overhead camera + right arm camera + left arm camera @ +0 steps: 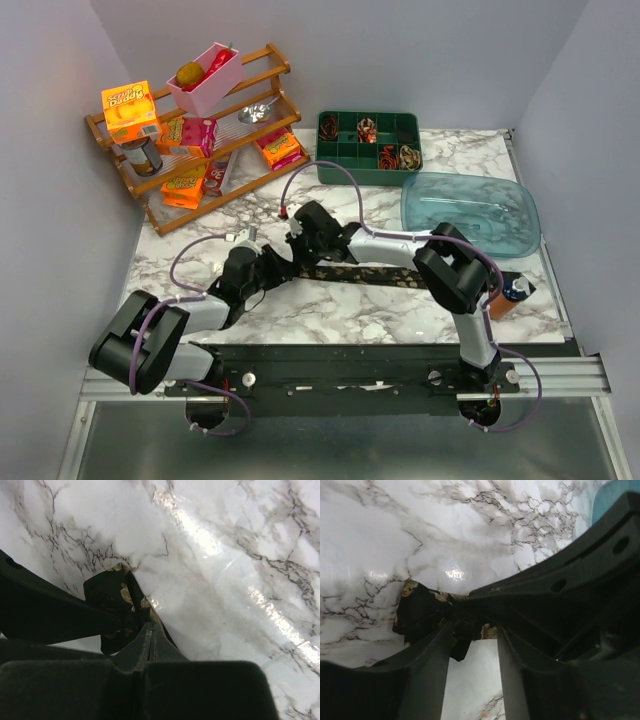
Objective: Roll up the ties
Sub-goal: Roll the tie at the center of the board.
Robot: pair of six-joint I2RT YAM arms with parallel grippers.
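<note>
A dark tie (385, 277) with a small gold pattern lies flat across the marble table (330, 310), running right from where both grippers meet. Its left end is folded into a small bundle, seen in the left wrist view (420, 611) and the right wrist view (112, 597). My left gripper (472, 637) is open, its fingers (437, 655) either side of the bundle's edge. My right gripper (150, 630) is shut, pinching the tie's cloth at its tips. In the top view the left gripper (275, 266) and right gripper (293, 255) almost touch. Several coiled ties (398, 156) sit in the green tray (340, 170).
A wooden rack (190, 195) with boxes and a pink bin stands at the back left. A clear teal lid (470, 205) lies at the right, behind my right arm. A small brown object (505, 300) sits by the table's right edge. Purple cables loop over both arms.
</note>
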